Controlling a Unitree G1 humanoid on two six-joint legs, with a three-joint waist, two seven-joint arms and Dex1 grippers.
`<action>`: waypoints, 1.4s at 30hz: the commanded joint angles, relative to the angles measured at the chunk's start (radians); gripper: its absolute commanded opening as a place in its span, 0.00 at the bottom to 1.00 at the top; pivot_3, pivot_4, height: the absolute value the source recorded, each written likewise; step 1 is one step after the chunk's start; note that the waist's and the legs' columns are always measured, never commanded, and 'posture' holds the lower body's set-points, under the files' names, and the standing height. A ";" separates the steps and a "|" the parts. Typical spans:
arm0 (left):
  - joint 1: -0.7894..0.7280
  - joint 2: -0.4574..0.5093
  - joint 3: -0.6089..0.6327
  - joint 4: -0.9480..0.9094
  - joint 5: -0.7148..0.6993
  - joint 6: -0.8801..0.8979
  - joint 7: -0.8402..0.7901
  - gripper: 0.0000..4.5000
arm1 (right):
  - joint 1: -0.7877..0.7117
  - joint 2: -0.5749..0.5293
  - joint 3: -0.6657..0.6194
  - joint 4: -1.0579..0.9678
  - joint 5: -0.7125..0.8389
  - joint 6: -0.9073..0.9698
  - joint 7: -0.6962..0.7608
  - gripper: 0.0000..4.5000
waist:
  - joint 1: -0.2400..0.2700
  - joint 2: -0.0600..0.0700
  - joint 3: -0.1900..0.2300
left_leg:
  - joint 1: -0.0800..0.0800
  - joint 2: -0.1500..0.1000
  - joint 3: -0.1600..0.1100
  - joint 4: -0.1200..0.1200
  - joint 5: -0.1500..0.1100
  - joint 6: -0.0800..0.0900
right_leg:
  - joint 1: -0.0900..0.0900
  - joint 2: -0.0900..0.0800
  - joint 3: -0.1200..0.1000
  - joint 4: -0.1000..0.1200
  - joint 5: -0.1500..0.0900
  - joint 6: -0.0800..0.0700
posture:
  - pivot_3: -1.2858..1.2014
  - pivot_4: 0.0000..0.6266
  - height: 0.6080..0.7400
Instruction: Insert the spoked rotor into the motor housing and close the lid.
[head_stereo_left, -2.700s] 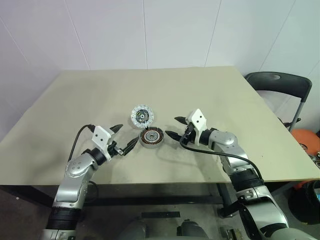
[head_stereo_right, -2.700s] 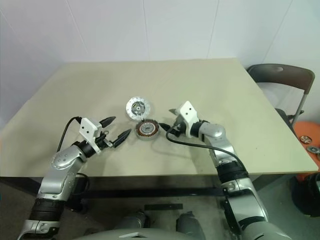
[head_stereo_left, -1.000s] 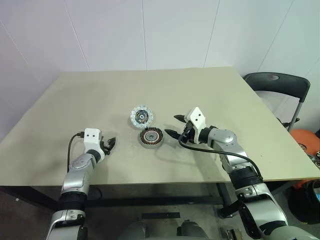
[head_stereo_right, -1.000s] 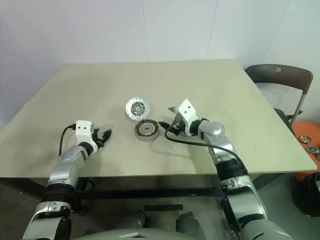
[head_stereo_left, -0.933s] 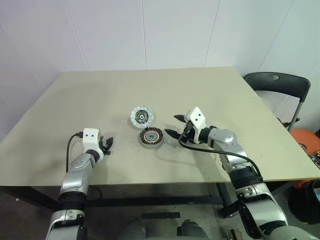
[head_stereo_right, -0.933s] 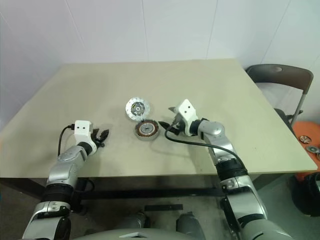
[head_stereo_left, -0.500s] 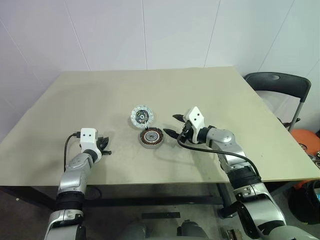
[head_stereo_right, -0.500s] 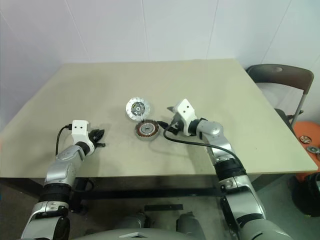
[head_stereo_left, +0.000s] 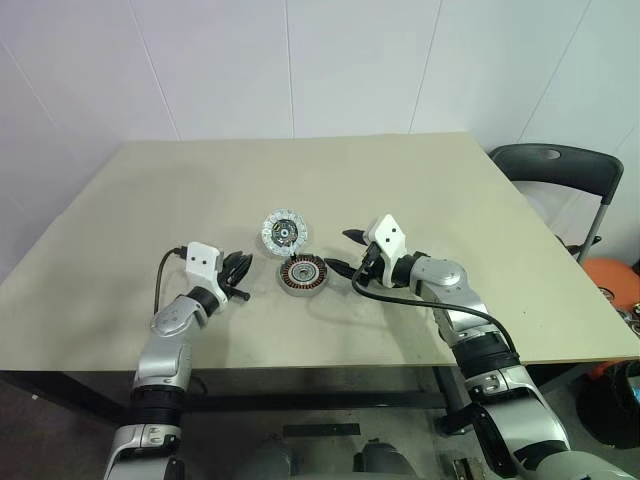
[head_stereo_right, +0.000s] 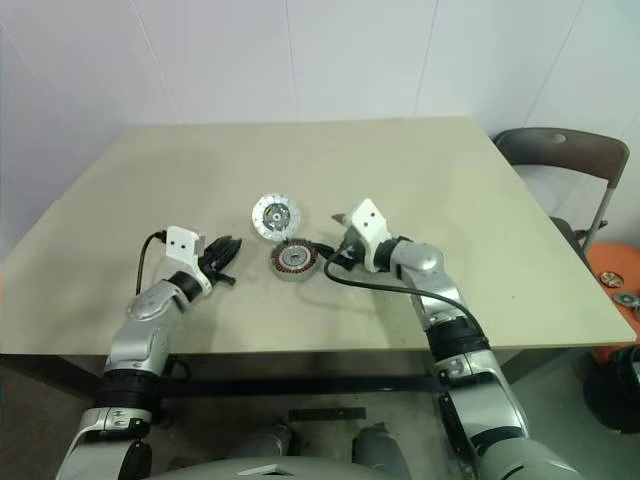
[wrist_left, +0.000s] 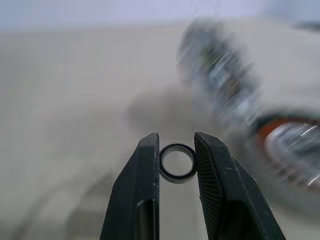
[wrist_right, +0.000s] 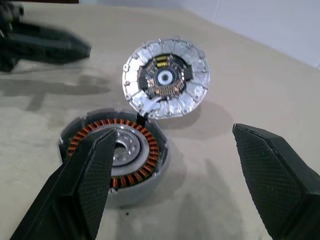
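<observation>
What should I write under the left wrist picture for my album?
The left gripper pinches a small dark ring above the table.

The motor housing (head_stereo_left: 302, 275) and the lid (head_stereo_left: 284, 230) sit close together mid-counter (head_stereo_left: 420, 180), with bare surface all round them toward the far edge and both side edges. The right claw (head_stereo_left: 343, 252), jaws wide, stands just beside the housing on its right; the left claw (head_stereo_left: 243, 277), closed on a small dark ring (wrist_left: 177, 162), leaves its left side open. Above the housing's open top nothing intervenes.
</observation>
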 joint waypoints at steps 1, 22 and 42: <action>-0.036 -0.006 -0.052 -0.055 -0.008 -0.011 -0.053 0.15 | -0.030 0.014 0.001 -0.018 0.002 -0.019 -0.001 0.87 | 0.000 0.000 0.000 | 0.000 0.000 0.000 0.000 0.000 0.000 | 0.000 0.000 0.000 0.000 0.000 0.000 | 0.52 0.00 1.00; -0.267 -0.022 -0.098 0.316 -0.023 -0.089 -0.291 0.15 | 0.045 -0.033 0.021 -0.247 0.098 0.203 0.133 0.87 | 0.000 0.000 0.000 | -0.001 0.000 -0.001 0.001 0.000 0.000 | 0.000 0.000 -0.001 0.000 0.000 0.000 | 0.52 0.00 1.00; -0.372 -0.026 -0.103 0.586 0.020 -0.213 -0.399 0.15 | 0.073 -0.031 0.016 -0.303 0.100 0.227 0.092 0.87 | 0.000 -0.001 0.000 | -0.005 0.000 -0.002 0.002 0.000 0.000 | -0.003 0.000 -0.001 0.001 0.000 0.000 | 0.52 0.00 1.00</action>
